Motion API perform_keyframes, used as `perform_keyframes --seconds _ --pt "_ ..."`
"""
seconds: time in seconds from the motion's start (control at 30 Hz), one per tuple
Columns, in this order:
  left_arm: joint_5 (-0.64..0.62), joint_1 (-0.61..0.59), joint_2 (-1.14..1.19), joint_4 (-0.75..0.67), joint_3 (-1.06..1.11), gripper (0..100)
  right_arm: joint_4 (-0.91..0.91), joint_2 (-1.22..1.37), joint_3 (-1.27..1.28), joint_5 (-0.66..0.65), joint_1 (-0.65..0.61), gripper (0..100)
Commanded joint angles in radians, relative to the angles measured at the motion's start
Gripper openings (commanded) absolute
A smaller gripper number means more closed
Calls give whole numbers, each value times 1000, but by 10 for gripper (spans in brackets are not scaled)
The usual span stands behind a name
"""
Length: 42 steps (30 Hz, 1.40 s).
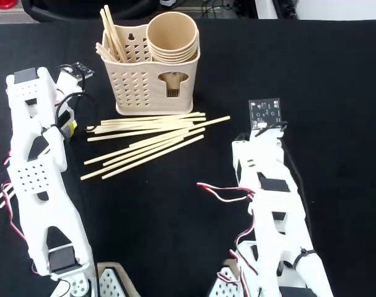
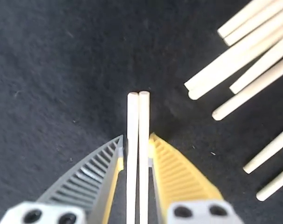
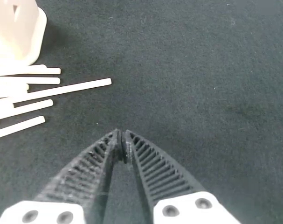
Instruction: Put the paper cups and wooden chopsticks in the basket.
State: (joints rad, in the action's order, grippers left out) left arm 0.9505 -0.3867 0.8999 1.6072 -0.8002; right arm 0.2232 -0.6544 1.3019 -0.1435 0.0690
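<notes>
A perforated cream basket [image 1: 152, 86] stands at the back of the table. Stacked paper cups [image 1: 172, 36] fill its right compartment and several wooden chopsticks [image 1: 112, 38] lean in its left one. More loose chopsticks [image 1: 147, 141] lie fanned on the black cloth in front of it. My left gripper [image 2: 137, 140] is closing on two chopsticks [image 2: 138, 109], lying side by side on the cloth beside the near ends of the loose chopsticks [image 2: 244, 65]. In the high view the left gripper [image 1: 71, 125] sits at the pile's left end. My right gripper [image 3: 120, 144] is shut on nothing, right of the pile.
The right arm [image 1: 268, 185] stretches up the table's right side, and the left arm [image 1: 36, 167] lies along the left side. Two stick ends [image 1: 3, 194] poke out beside the left arm. Black cloth [image 1: 324, 74] covers the table.
</notes>
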Motion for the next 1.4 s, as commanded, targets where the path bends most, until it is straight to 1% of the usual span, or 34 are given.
perform_keyframes --seconds 0.0,0.07,0.2,0.43,0.73,0.8,0.93,1.0,1.1,1.13,1.3,1.37 --pt "5 -12 -14 40 -21 94 -15 -19 -7 3 11 13" --pt "5 -12 -15 43 -21 91 -15 -19 -7 3 11 13" --pt "-2 -10 -15 44 -12 34 -15 -19 -7 3 11 13" --pt "-2 -10 -20 127 -21 30 -15 -19 -7 3 11 13" --pt "-3 -15 -26 127 -22 33 -15 -19 -7 3 11 13" --pt "-5 -13 -32 144 -71 33 -15 -19 -7 3 11 13" --pt "-83 -28 -69 147 -208 35 -15 -19 -7 3 11 13" --pt "-84 -27 -60 144 -248 77 -15 -19 -7 3 11 13" --pt "-81 -19 -25 141 -274 213 -15 -19 -7 3 11 13" --pt "-81 -19 -11 140 -288 241 -15 -19 -7 3 11 13" --pt "-75 -19 95 86 -314 170 -15 -19 -7 3 11 13" --pt "-34 -19 133 86 -314 172 -15 -19 -7 3 11 13"
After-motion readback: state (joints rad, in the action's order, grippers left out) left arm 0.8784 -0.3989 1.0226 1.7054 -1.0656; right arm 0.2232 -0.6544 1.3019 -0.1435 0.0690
